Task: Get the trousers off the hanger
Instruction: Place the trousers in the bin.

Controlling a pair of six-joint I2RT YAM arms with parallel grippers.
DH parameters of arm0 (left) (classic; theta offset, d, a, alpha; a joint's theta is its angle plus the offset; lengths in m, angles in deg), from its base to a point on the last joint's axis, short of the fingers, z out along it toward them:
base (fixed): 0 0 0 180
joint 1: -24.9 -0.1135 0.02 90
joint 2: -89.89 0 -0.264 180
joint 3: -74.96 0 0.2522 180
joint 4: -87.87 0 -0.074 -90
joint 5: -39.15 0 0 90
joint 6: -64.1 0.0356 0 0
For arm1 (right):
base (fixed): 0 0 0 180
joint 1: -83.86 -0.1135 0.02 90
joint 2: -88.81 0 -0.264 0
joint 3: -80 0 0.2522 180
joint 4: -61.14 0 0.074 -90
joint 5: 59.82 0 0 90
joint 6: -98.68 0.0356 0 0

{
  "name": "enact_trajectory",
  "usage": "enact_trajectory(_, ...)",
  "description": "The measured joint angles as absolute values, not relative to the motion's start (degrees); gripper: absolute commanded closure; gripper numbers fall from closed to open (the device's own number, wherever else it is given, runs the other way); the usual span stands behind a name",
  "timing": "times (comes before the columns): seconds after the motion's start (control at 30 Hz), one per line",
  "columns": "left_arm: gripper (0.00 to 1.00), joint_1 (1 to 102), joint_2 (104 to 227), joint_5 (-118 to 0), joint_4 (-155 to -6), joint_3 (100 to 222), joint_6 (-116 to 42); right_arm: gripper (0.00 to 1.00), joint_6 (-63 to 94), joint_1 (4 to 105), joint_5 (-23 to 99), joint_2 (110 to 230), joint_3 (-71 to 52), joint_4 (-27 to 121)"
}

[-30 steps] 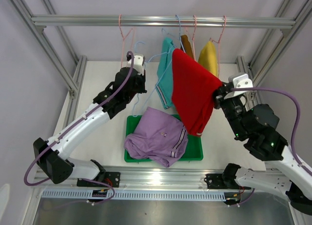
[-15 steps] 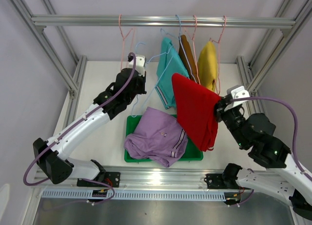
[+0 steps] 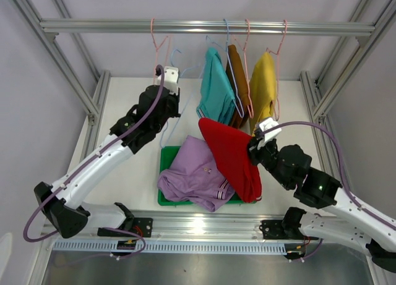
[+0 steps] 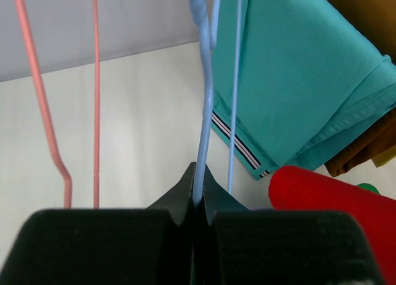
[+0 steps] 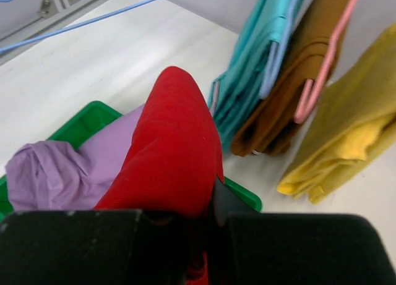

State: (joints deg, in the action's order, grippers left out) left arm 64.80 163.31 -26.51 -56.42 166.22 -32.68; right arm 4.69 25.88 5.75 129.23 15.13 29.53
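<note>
Hanging limp, the red trousers (image 3: 230, 158) are clamped by the right gripper (image 3: 253, 150) over the green tray (image 3: 162, 198), with the lilac pair (image 3: 195, 174) heaped inside. The teal pair (image 3: 216, 90), brown pair (image 3: 237, 81) and yellow pair (image 3: 263, 87) are hung up behind. A blue hanger (image 4: 207, 112) is pinched tight by the left gripper (image 4: 197, 186).

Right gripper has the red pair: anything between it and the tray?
Only the lilac trousers, already lying in the green tray and covering most of it. The red trousers hang from the right gripper above its right side.
</note>
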Motion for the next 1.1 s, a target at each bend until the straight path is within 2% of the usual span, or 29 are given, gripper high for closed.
enact_trajectory(0.57,1.00,64.8,156.8,-24.2,-55.9,167.1,-30.5,1.00,7.9,13.1,6.8,150.5,15.1,44.7)
enact_trajectory(0.63,1.00,64.8,156.3,-24.2,-55.9,167.2,-30.3,0.88,8.8,11.9,7.2,153.5,15.0,46.5)
enact_trajectory(0.67,0.99,64.8,156.1,-24.2,-55.9,167.3,-30.3,0.77,9.3,11.3,7.4,155.1,14.8,47.0)
enact_trajectory(0.73,0.99,64.8,155.9,-24.2,-55.9,167.4,-30.3,0.65,10.3,10.1,8.2,158.4,13.7,47.5)
enact_trajectory(0.77,0.99,64.8,155.8,-24.2,-55.9,167.4,-30.3,0.48,10.9,9.5,8.6,160.0,13.1,47.5)
enact_trajectory(0.83,1.00,64.8,155.8,-24.2,-55.9,167.4,-30.3,0.44,11.7,8.3,9.1,162.7,11.6,47.1)
enact_trajectory(0.87,1.00,64.8,155.8,-24.2,-55.9,167.4,-30.3,0.38,11.8,7.7,9.4,164.0,10.7,46.4)
enact_trajectory(1.1,0.99,64.8,155.8,-24.2,-55.4,167.4,-30.3,0.27,13.9,4.5,12.0,166.1,6.2,41.3)
